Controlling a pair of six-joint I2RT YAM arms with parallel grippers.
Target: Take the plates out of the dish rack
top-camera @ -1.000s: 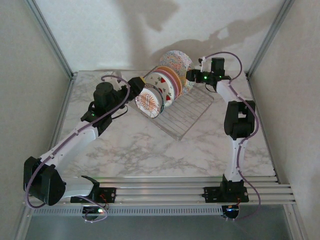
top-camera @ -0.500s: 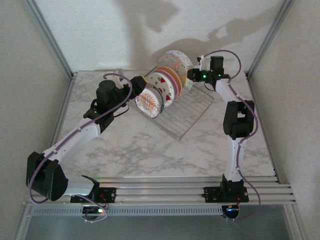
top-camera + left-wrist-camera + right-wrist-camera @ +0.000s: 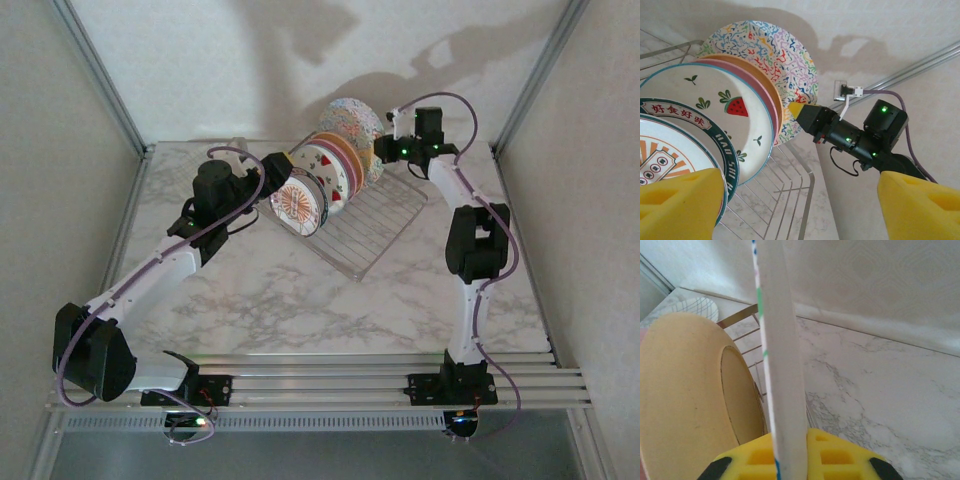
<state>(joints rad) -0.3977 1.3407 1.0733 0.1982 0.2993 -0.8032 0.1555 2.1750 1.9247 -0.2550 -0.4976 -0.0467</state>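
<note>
Right wrist view puts the pastel plate [image 3: 782, 340] edge-on, its rim running down between the yellow pads of the right gripper [image 3: 790, 460], which is clamped onto it; the left wrist view confirms this, with one yellow fingertip pressed on that plate's rim. All the plates stand upright in the dish rack [image 3: 375, 225] at the far middle of the marble table [image 3: 300, 300]: the pastel plate [image 3: 352, 118] rearmost, then the yellow-orange plate [image 3: 685, 390], a pink plate, the fruit plate [image 3: 715, 100], a green-banded plate and the small sunburst plate [image 3: 670, 145] at the front. So the step in hand looks like the first unloading, grip made and lift just begun. The next move probably calls for a straight pull up and away from the tines, keeping the plate clear of the yellow-orange one just beside it, before carrying it to open table. The left gripper [image 3: 800, 210] hangs spread wide and empty just beside the sunburst plate; I cannot tell whether its near pad touches the rim. Hidden things: the pastel plate's foot among the tines sits behind the other plates, the pads' lower contact is cut off by the frame edge, and from above the right fingers are too small to read.
</note>
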